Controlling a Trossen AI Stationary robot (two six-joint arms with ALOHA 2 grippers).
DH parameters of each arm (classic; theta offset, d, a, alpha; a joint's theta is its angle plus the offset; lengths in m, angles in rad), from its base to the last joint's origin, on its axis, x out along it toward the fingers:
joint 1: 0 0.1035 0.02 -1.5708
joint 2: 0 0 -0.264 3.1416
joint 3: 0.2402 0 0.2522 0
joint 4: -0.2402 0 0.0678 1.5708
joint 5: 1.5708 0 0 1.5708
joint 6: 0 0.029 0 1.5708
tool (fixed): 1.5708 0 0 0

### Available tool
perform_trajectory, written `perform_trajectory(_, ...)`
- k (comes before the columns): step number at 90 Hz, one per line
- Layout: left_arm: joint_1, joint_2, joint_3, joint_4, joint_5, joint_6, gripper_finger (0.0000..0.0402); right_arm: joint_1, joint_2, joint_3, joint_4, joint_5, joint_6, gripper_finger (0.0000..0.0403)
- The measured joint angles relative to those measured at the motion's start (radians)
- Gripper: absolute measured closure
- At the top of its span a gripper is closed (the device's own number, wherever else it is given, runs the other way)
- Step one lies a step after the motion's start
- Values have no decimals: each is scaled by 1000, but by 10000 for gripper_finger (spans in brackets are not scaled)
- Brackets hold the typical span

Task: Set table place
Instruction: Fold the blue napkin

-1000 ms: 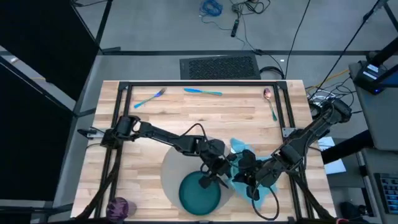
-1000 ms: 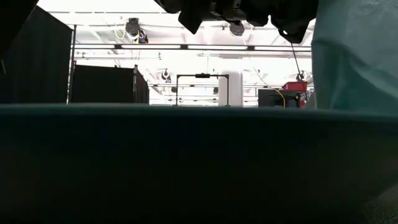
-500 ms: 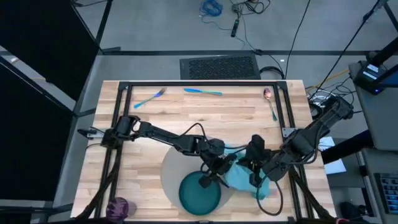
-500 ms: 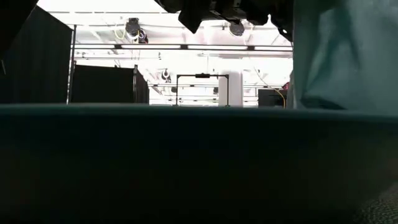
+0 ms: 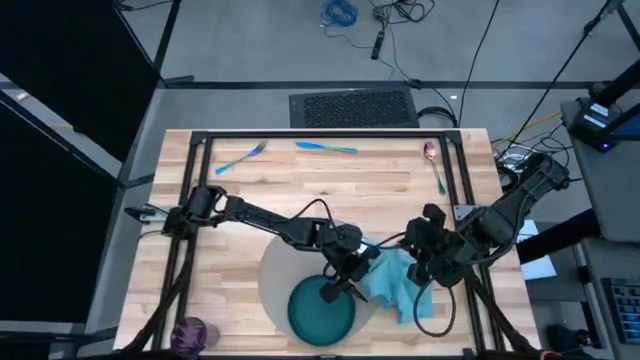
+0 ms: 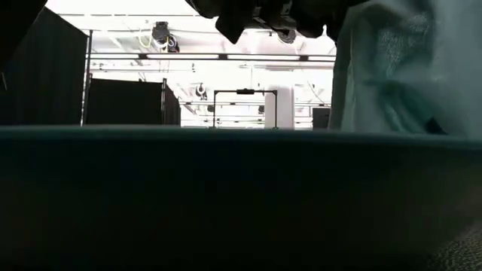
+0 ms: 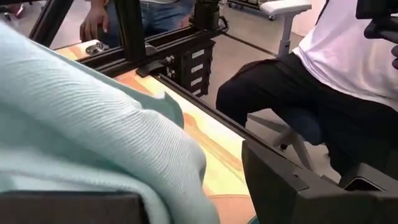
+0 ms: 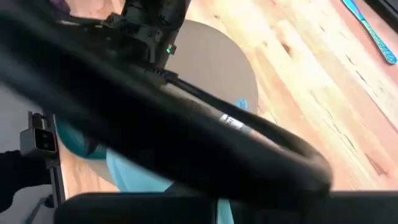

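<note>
High view, napkin step: I log both grippers, left gripper (image 5: 362, 268) and right gripper (image 5: 418, 262), pinching the napkin (image 5: 398, 283) beside the plate (image 5: 322, 308) near the table (image 5: 300, 170) front edge; next, spread it flat.

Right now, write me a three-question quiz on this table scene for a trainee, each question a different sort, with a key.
1. True or false: the teal plate lies on the grey mat.
2. Multiple choice: where is the purple cup? A) on the plate B) at the table's near left corner C) beside the spoon
3. Fill in: the fork, knife and spoon lie along the table's ____ edge.

Key: 1 true. 2 B. 3 far. The light blue napkin lies bunched between the left tool and the right tool, beside the plate.
</note>
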Motion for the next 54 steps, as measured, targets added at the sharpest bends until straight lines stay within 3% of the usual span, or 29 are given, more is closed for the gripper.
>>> perform_trajectory(20,0,-1,0,0,-10,-1,279,0,0,0,-39,-15,27,403)
perform_trajectory(39,4,-1,0,0,-107,0,279,42,-4,1,-123,-38,115,403)
perform_trajectory(54,12,-2,0,0,-116,0,285,87,-26,43,-158,21,160,403)
